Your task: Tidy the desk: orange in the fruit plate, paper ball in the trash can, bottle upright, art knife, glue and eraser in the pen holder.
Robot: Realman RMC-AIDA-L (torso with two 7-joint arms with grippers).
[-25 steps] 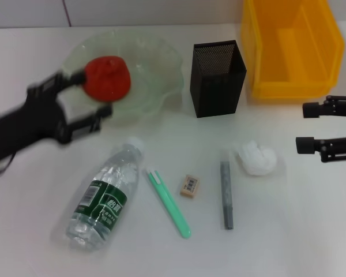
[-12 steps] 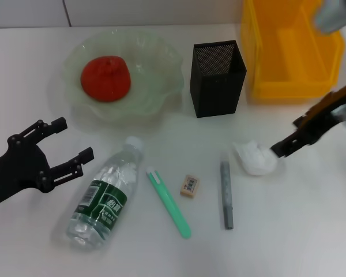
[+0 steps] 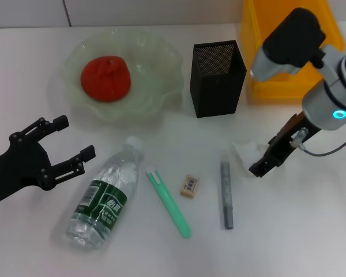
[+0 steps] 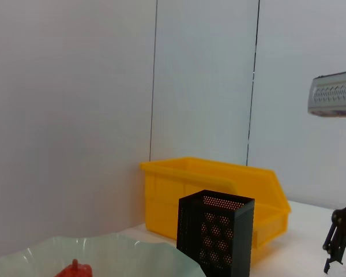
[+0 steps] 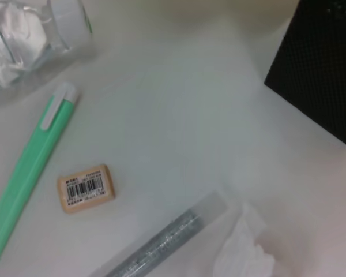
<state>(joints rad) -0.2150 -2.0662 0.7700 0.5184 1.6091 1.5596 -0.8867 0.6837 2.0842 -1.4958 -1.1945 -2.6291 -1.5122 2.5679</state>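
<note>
The orange (image 3: 105, 79) lies in the fruit plate (image 3: 158, 63) at the back left. My left gripper (image 3: 77, 136) is open and empty, in front of the plate and left of the bottle (image 3: 104, 196), which lies on its side. The green art knife (image 3: 169, 203), the eraser (image 3: 189, 186) and the grey glue stick (image 3: 226, 195) lie in a row in the middle. My right gripper (image 3: 264, 163) is down at the right side of the paper ball (image 3: 247, 153), partly covering it. The right wrist view shows the paper ball (image 5: 242, 254), eraser (image 5: 85, 188) and glue (image 5: 161, 245) close below.
The black mesh pen holder (image 3: 217, 78) stands upright at the back middle. The yellow trash can (image 3: 288, 52) stands to its right, partly behind my right arm. The left wrist view shows the trash can (image 4: 219, 190) and pen holder (image 4: 216, 236).
My left gripper has let go of the orange in the plate and drawn back to the front left. My right arm has swung in from the right edge down to the paper ball.
</note>
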